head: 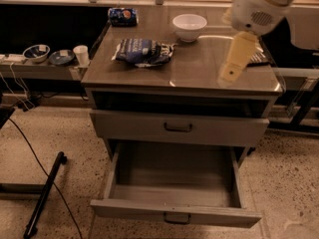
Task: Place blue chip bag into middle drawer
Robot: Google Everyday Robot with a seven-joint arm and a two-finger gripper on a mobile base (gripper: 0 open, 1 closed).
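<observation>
Gripper [228, 73] hovers at the blue chip bag's [143, 51] 3 o'clock; it is open. A white bowl [189, 26] sits at the bag's 1 o'clock.

My gripper [228, 75] is hanging over the right part of the smooth grey-brown cabinet top [199, 76]. To its left, the crinkly dark blue chip bag [144, 52] is lying flat on that top. Beyond my gripper a round white bowl [189, 27] is standing. Far to its left, at the back corner, a blue can [123, 16] is lying. Just to its right a flat dark object [260, 59] is lying, partly hidden.
</observation>
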